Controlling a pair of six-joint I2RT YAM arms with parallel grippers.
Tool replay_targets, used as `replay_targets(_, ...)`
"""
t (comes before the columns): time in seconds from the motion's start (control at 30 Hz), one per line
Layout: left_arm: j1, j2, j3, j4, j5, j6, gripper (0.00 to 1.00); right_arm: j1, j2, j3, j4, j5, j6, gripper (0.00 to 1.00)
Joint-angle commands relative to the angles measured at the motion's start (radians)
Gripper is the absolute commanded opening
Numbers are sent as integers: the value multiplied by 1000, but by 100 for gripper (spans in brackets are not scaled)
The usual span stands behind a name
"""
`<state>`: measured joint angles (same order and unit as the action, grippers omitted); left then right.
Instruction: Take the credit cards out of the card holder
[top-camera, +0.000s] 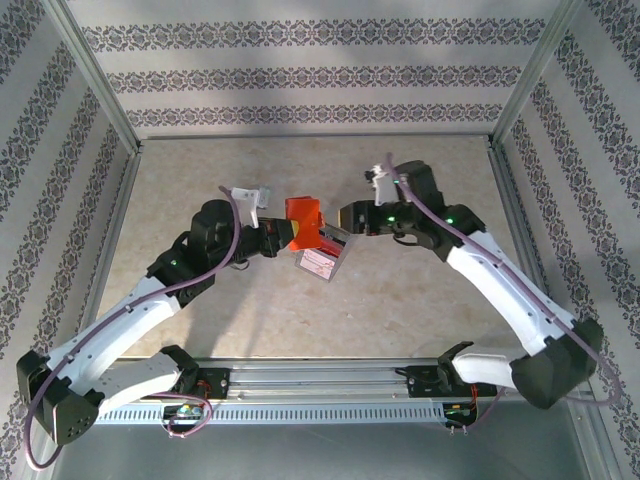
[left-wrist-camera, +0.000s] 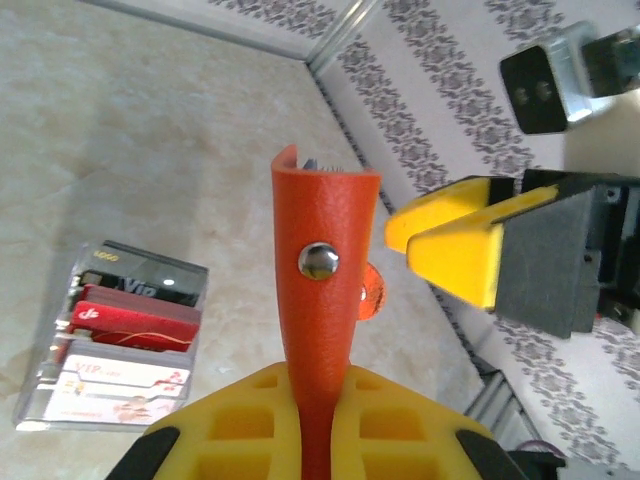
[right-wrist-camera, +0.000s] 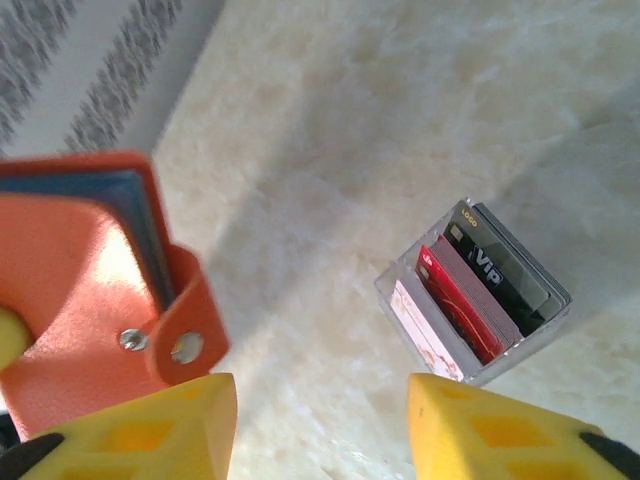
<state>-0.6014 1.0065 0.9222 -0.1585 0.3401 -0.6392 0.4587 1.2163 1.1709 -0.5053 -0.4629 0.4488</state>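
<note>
- The small flat orange-red card holder (top-camera: 303, 212) is up in the air over the middle of the pale stone-look table (top-camera: 250, 320).
- The left gripper (top-camera: 278, 238) pinches the bottom end of the card holder between its yellow fingers (left-wrist-camera: 240, 430).
- In the left wrist view the card holder (left-wrist-camera: 325, 300) stands straight up out of the left gripper (left-wrist-camera: 318, 420).
- A shiny round metal snap (left-wrist-camera: 318, 260) sits bare on the card holder's outside.
- The rounded snap tab (right-wrist-camera: 190, 335) hangs loose at the side and is not pressed onto the snap.
- The card holder (right-wrist-camera: 80, 290) is open a little, and its grey-blue inner pockets (right-wrist-camera: 130, 200) peek out at the edge.
- The right gripper (top-camera: 350, 217) is just beside the card holder and is not touching it.
- The right gripper (right-wrist-camera: 320, 400) has its two yellow fingers (right-wrist-camera: 490, 430) spread wide with nothing between them.
- A clear plastic box (top-camera: 322, 263) rests on the table, just in front of the card holder.
- Inside the clear plastic box (right-wrist-camera: 480, 295) cards stand on edge in a row: a black one, a red one and a pale one.
</note>
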Motion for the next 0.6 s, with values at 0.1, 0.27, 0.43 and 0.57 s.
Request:
replay_targets(0.1,111,-51,-102,310,268,-119,0,-81,-135,-189,391,-337,61,77)
replay_targets(0.27,138,-35,-146,494,381,-205,0,0,-187,-291,534,-275,38,77)
replay_targets(0.43,140,-7,-175,661,440,-293,0,10,-201,-362,644,-278,70,64)
replay_targets(0.57,140,21,-185,735,468,-338,0,-31,-183,-421,808,-400,200,55)
